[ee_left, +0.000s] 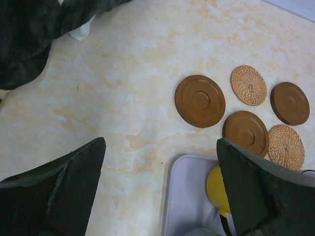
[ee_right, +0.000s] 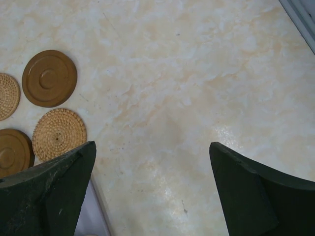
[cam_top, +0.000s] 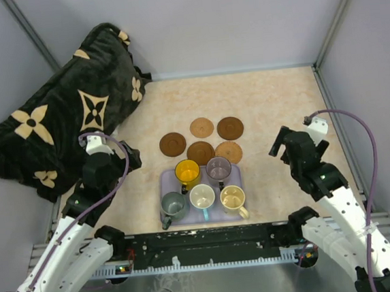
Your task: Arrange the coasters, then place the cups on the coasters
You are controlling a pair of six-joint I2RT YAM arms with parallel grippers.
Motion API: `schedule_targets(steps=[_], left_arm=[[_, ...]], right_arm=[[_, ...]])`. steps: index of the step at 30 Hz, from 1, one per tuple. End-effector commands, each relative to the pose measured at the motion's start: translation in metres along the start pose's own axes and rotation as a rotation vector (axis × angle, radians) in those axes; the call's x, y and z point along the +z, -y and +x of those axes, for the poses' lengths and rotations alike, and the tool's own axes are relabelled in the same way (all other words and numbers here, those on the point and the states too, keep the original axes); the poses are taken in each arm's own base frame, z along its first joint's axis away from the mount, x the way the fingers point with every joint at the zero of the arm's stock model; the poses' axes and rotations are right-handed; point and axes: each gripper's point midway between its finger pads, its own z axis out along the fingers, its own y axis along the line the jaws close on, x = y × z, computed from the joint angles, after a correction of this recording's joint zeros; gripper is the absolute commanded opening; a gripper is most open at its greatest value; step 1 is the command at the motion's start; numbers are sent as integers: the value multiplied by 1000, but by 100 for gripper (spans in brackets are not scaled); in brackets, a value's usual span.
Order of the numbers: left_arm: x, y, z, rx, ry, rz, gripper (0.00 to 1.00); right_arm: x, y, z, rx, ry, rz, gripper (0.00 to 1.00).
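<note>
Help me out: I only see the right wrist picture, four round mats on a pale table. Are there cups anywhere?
Observer: Yes, five, all standing together on a lavender tray.
Operator: None on a mat yet?
Observer: None; the purple-grey cup stands close to a woven mat, but on the tray.
Operator: Only four mats?
Observer: Five; a dark brown mat lies farthest left, outside your picture.
</note>
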Motion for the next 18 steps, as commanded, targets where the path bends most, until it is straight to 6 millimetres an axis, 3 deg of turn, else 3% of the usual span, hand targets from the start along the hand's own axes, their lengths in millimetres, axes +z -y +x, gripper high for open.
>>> schedule_targets(steps=[1,18], left_arm=[[-3,1,-10,-11,28,-5,100],[3,6,-7,-26,14,4,100]], right_arm=[[-7,0,-21,44,61,3,99],[-7,7,-8,-8,14,25,99]])
